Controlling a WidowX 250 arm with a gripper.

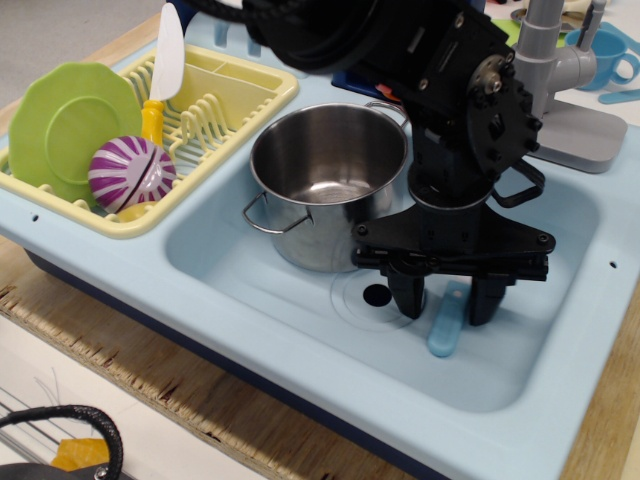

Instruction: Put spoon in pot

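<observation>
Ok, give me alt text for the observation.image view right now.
A black gripper straddles a light-blue spoon lying in a toy sink, fingers either side of it. A steel pot stands empty to its left.

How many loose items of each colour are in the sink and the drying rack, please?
Silver: 1, the pot
Light blue: 1, the spoon between the end effector fingers
Green: 1, the plate
Purple and white: 1, the striped ball
White and yellow: 1, the knife
Total: 5

No readable text, no labels, no brands, no numbers on anything in view
</observation>
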